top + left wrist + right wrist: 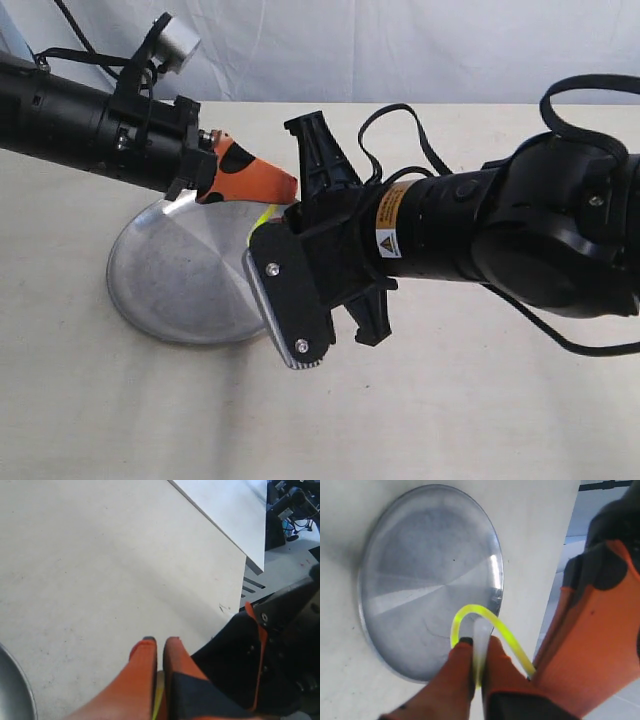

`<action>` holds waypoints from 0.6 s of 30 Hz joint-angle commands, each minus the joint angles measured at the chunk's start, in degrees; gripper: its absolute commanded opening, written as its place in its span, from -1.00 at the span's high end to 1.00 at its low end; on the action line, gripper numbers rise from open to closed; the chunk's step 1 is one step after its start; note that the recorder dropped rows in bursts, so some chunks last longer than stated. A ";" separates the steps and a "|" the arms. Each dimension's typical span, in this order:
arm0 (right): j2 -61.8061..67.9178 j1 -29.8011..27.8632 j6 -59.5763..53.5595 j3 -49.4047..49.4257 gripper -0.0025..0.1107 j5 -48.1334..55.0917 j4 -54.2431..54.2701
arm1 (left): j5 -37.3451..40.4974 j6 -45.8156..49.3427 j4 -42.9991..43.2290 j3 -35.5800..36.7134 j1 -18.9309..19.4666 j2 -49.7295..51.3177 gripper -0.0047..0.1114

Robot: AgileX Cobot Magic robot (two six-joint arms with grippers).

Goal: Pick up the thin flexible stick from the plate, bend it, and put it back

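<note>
The thin flexible stick (492, 618) is bent into a tight neon yellow-green arc above the plate (415, 565). My right gripper (477, 644) is shut on one end, and the whitish tip (481, 629) pokes out between its orange fingers. The other end runs into my left gripper (590, 630), which is beside the right one. In the left wrist view my left gripper (158, 641) is shut, with a sliver of the stick (159, 696) between its fingers. In the exterior view only a short piece of the stick (263, 214) shows, between the left gripper (283, 185) and the right wrist. The round silver plate (170, 275) lies below.
The plate rests on a pale table (450, 420). The table's far edge (215, 527) has floor and equipment beyond it. The right arm's black wrist and camera mount (295, 290) overhang the plate's right rim, and a cable (590, 95) loops above the arm.
</note>
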 commanded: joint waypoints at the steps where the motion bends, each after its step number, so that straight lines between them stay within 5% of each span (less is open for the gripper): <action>1: -0.45 0.17 -0.47 -0.34 0.97 -3.70 -3.11 | -1.78 -3.77 0.57 0.00 -0.12 0.29 0.92; 18: -0.45 0.17 -0.47 -0.34 0.97 -5.53 -14.22 | 0.56 -10.73 -1.49 0.00 -0.48 0.29 0.92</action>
